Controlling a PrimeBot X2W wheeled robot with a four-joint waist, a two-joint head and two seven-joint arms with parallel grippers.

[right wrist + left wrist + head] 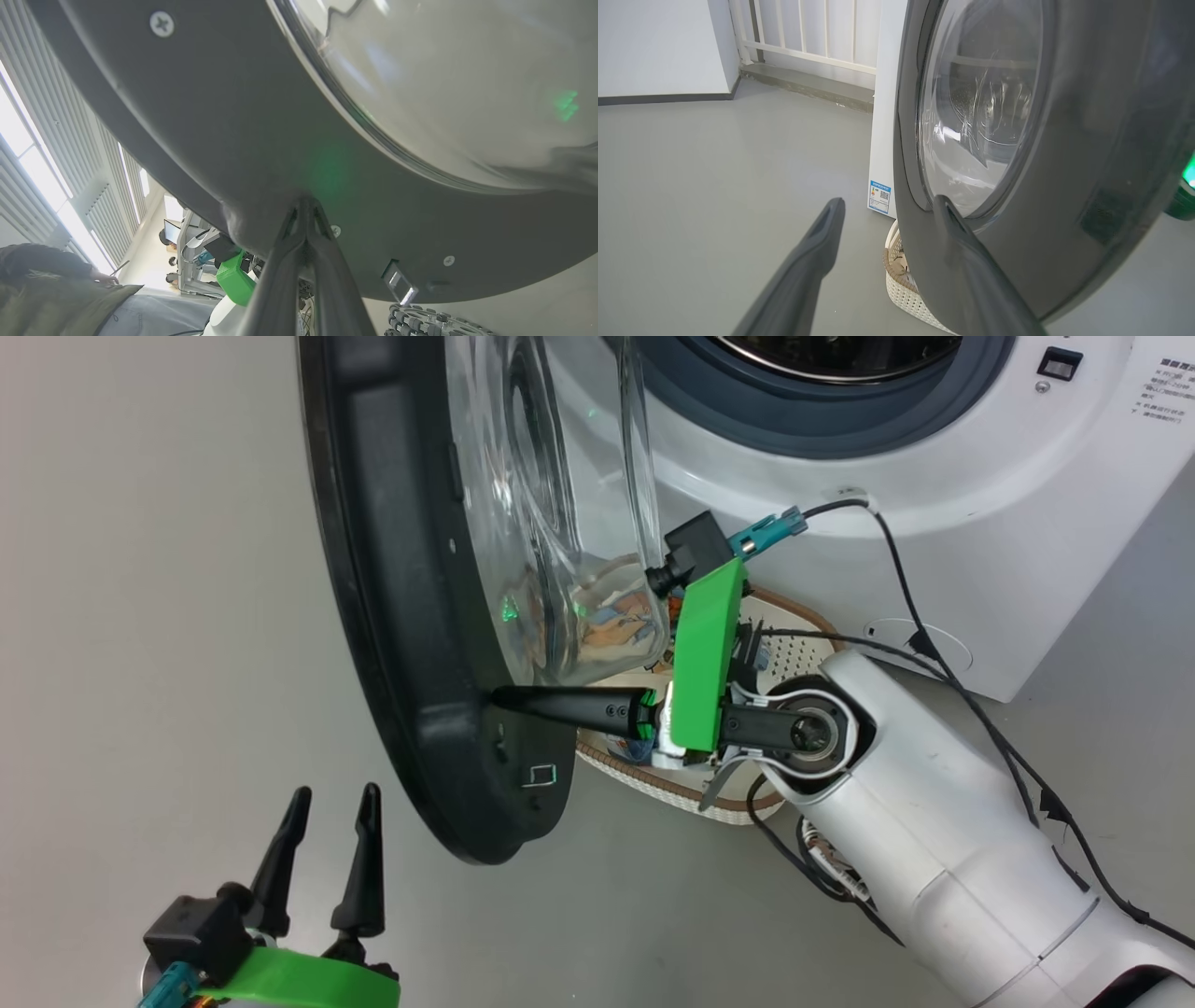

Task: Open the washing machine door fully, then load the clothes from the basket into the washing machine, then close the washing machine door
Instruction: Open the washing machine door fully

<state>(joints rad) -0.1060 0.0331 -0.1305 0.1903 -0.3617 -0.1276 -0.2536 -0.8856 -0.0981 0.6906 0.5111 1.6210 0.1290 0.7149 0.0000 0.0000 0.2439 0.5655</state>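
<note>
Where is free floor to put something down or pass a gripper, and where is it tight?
Bare floor lies outside the washing machine door, around the open left gripper; a smaller patch, between the door's bottom edge and the right forearm. Crowded: between door and washing machine, with basket, cables and the shut right gripper on the door's rim.

Print (1167,390) and sticker (879,197) on the washing machine (934,513) are illegibly small.

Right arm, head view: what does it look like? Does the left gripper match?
White forearm, black wrist joint, bright green bracket carrying a small black camera with teal plug and loose black cable. Right gripper: two long tapered dark fingers. Left gripper: same fingers, green bracket.
</note>
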